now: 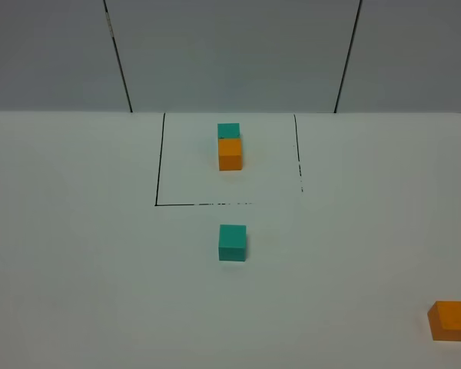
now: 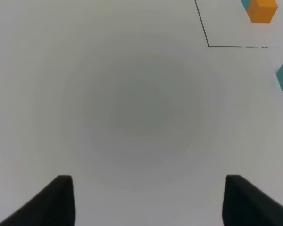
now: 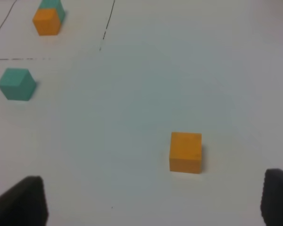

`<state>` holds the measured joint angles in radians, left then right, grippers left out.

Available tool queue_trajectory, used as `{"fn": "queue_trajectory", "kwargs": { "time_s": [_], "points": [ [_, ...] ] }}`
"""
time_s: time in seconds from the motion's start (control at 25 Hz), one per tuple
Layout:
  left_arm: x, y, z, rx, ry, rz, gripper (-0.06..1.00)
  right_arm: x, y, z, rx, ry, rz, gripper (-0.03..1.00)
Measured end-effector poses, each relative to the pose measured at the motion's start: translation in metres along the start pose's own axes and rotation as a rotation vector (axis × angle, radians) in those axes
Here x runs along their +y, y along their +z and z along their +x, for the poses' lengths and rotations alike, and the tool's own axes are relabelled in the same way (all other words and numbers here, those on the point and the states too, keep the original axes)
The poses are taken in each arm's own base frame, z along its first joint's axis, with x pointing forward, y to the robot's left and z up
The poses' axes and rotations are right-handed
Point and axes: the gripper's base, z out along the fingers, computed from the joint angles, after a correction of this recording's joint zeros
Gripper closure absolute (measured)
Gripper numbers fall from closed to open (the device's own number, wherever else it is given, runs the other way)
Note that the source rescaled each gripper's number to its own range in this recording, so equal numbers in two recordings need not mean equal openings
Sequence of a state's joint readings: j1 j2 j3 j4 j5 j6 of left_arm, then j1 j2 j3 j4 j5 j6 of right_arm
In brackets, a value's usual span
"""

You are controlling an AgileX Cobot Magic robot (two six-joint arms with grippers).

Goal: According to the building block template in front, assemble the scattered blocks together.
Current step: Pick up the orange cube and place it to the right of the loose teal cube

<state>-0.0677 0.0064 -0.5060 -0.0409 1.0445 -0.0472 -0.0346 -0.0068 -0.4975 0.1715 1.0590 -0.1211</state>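
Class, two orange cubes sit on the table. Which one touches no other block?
The orange cube at the front right, outside the black outline, standing alone. The other orange cube is inside the outline, pressed against a teal cube.

Loose teal cube [image 1: 232,242], orange cube [image 1: 450,320] apart

Left end effector [image 2: 147,180], right end effector [image 3: 154,177]: blunt black fingers [image 2: 56,202]

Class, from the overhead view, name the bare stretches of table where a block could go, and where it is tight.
The whole left side of the table, left of the black outline and the loose teal cube, is bare. So is the stretch between that teal cube and the loose orange cube. Tightest: inside the outline around the template pair.
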Motion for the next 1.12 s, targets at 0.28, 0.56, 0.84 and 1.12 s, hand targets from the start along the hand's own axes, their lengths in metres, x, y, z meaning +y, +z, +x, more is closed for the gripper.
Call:
{"fn": "queue_trajectory", "kwargs": {
  "time_s": [0.28, 0.56, 0.84, 1.12],
  "points": [
    [0.0, 0.0, 0.0, 0.0, 0.0, 0.0, 0.54, 0.0, 0.0, 0.0, 0.0, 0.0, 0.0, 0.16],
    [0.0, 0.0, 0.0, 0.0, 0.0, 0.0, 0.54, 0.0011, 0.0002, 0.0, -0.001, 0.007, -0.012, 0.16],
    [0.0, 0.0, 0.0, 0.0, 0.001, 0.0, 0.55, 0.0015, 0.0002, -0.0001, -0.002, 0.01, -0.017, 0.16],
    [0.0, 0.0, 0.0, 0.0, 0.001, 0.0, 0.55, 0.0015, 0.0002, -0.0002, -0.003, 0.01, -0.017, 0.16]
  ]
}}
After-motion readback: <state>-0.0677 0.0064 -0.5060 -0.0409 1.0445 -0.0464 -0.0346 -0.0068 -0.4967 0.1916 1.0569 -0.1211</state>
